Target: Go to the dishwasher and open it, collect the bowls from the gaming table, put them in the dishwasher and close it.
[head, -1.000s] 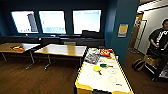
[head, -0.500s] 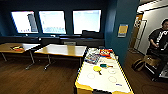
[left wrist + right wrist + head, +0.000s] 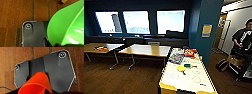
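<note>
The gaming table (image 3: 189, 83), glossy white with yellow edging, stands just ahead and right of centre in the head view. A lime-green bowl (image 3: 65, 25) hangs close to the left wrist camera above the brown floor, with my left gripper (image 3: 58, 45) shut on its lower edge. An orange bowl (image 3: 36, 83) hangs the same way in front of the right wrist camera, gripped at its base by my right gripper (image 3: 37, 92). The dishwasher is out of view.
A yellow paddle (image 3: 181, 68), a green paddle (image 3: 187, 65), a red box (image 3: 190, 52) and papers lie on the gaming table. Two wooden tables (image 3: 146, 50) stand at the left under the windows. A person (image 3: 242, 40) stands at the right, past a blue pillar (image 3: 206, 30) and a bag (image 3: 222, 65).
</note>
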Robot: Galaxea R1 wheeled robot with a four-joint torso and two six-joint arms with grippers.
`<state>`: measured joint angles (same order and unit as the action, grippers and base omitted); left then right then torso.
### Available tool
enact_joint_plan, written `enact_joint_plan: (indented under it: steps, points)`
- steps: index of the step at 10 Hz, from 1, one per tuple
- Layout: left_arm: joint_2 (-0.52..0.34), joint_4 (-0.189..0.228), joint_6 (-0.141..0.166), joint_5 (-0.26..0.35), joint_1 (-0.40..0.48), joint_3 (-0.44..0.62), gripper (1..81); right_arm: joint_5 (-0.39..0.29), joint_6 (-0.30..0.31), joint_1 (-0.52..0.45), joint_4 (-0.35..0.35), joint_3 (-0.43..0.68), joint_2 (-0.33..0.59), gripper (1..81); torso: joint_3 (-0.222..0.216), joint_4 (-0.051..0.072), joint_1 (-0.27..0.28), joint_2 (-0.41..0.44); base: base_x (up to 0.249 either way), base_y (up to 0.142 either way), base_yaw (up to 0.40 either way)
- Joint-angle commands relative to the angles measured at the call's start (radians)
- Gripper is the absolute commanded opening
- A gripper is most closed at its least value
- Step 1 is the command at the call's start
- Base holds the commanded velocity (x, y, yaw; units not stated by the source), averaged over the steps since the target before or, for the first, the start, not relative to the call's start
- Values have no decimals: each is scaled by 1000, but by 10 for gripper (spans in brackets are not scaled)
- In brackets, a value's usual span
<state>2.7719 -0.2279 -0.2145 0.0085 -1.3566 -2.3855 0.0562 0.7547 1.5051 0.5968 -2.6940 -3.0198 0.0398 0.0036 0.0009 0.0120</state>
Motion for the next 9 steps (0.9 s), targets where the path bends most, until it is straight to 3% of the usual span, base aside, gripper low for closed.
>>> enact_joint_plan:
  steps: [1,4,9]
  points:
    - [38,38,-11,27,38,-53,10,-24,-3,-47,37,14,-10,10,0,0,0,0,0,0,0]
    - [57,45,-9,27,32,-69,10,-24,-1,-45,35,11,-13,10,0,0,0,0,0,0,0]
    - [65,48,-10,27,27,-70,10,-24,-1,-44,37,8,-12,10,-1,0,-1,1,-74,0,0]
